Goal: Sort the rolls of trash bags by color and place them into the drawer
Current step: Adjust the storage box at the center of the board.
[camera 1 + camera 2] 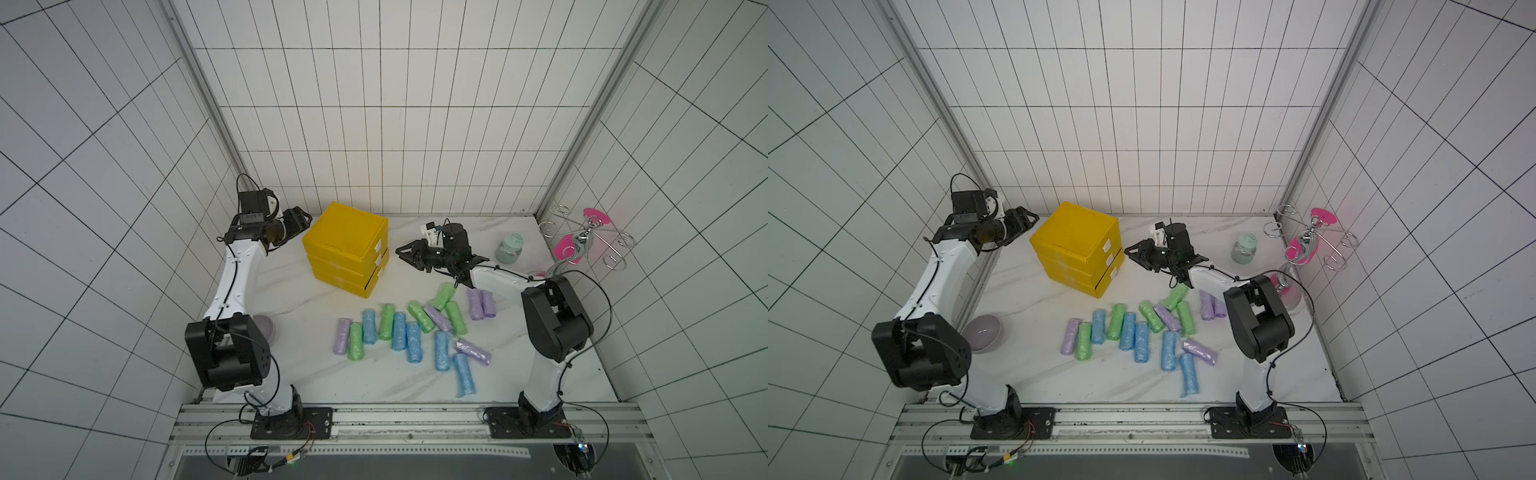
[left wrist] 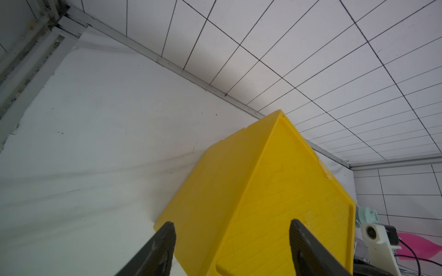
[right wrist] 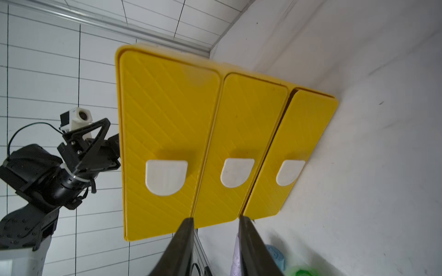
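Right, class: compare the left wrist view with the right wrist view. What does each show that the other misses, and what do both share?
Only the left wrist view: the flat top of the yellow drawer unit and the mint jar. Only the right wrist view: the three drawer fronts with their white handles, some rolls of trash bags and the right gripper, jaws apart. Both: the drawer unit, the left gripper, the white tabletop and the tiled wall.
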Controlling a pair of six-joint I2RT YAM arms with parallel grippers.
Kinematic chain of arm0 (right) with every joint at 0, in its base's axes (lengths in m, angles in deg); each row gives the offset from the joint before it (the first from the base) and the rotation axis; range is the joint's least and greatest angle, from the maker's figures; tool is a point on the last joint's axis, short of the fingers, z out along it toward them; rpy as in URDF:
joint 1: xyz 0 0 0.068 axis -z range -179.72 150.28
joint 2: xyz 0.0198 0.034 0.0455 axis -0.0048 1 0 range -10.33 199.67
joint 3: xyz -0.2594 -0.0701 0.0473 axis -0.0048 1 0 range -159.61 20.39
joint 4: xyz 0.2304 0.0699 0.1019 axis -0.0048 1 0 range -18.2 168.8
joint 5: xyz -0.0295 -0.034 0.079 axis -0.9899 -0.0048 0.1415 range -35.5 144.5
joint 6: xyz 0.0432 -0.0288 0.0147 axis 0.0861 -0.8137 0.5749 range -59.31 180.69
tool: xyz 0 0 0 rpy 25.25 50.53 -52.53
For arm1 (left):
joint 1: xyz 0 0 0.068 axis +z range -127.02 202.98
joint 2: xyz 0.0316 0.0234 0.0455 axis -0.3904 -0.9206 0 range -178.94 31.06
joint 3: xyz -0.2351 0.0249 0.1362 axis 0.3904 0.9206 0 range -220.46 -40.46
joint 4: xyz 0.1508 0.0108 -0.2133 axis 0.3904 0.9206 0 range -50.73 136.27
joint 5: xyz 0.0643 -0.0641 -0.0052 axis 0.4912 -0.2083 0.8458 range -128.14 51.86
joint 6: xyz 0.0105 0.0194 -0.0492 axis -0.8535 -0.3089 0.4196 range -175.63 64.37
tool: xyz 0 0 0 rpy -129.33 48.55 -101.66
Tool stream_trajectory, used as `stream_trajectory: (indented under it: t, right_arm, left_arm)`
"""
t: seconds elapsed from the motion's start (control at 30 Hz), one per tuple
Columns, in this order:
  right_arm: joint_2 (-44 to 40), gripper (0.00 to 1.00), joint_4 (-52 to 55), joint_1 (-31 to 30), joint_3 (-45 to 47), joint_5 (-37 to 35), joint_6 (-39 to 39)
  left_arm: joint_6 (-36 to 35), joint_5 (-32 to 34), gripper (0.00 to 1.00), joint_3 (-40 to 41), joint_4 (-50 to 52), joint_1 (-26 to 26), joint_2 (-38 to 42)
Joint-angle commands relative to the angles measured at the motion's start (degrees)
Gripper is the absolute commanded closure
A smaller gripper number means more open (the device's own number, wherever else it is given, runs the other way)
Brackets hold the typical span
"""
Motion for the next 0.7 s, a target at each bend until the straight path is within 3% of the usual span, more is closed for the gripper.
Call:
stream_trajectory:
  t: [0.0,0.2,0.43,0.53,0.67]
  right_arm:
    - [3.96,0.66,5.26,-0.21,-7.24,-3.09,0.34]
    - [8.69,0.66,9.74,-0.17,-13.47,-3.88,-0.99]
    - [6.33,0.63,10.93,0.97,-10.09,-5.18,-2.53]
    - [4.04,0.59,8.18,2.1,-6.26,-4.46,-1.43]
    - [0.55,0.51,10.14,2.42,-4.24,-4.8,-3.8]
  left_arm:
    - [0.2,-5.81,0.25,1.42,-0.34,-0.13,-1.2]
    - [-0.32,-8.82,0.26,4.86,-0.27,-0.44,-0.28]
    - [0.69,-11.07,0.26,8.97,-1.06,-4.52,4.31]
    - [1.6,-10.19,0.26,11.37,-1.89,-6.56,7.44]
    - [0.95,-3.63,0.26,12.32,0.34,-7.15,10.27]
